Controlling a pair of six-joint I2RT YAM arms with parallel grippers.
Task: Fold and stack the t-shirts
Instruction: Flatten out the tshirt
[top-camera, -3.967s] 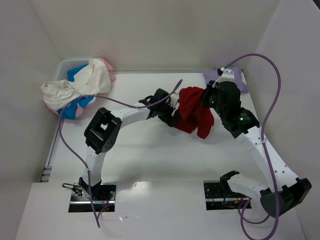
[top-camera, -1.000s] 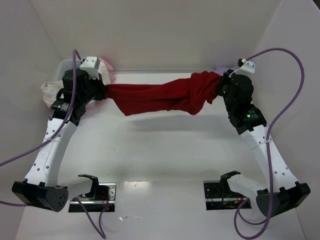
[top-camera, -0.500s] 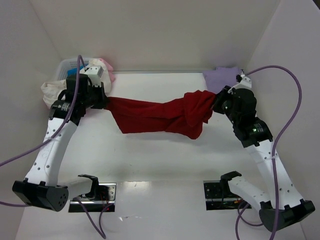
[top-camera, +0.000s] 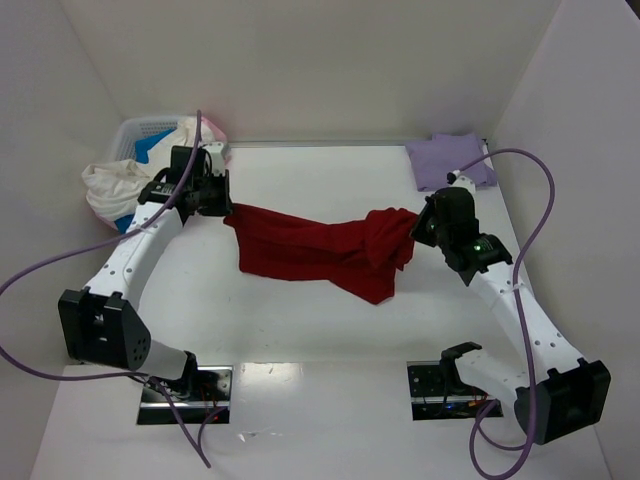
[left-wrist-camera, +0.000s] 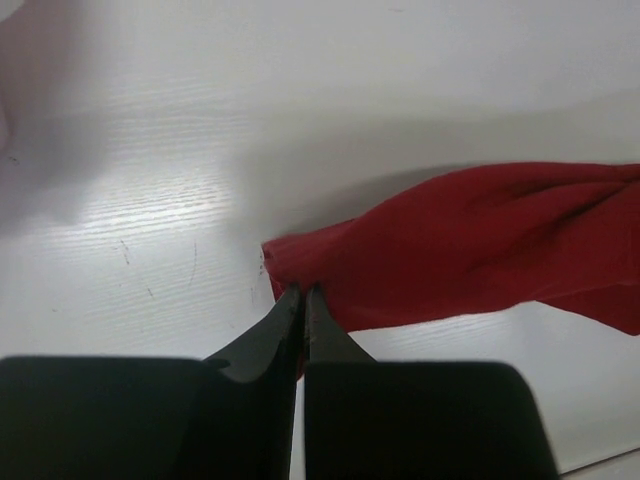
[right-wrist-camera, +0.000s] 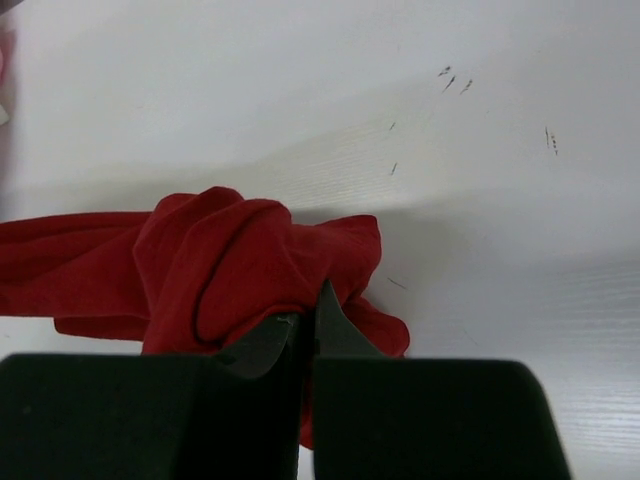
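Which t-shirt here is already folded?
The pale lavender one, lying flat in the far right corner. The dark red one is stretched out mid-table; the rest are heaped at the basket.

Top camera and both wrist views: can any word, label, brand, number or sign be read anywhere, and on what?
None can be read in any view.
The dark red t-shirt shows no print or tag.
The lavender t-shirt is plain.
The white basket bears no marking that shows.

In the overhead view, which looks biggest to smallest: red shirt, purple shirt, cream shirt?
1. Red shirt, clearly largest.
2. Purple shirt and cream shirt look alike; the cream one is partly hidden.
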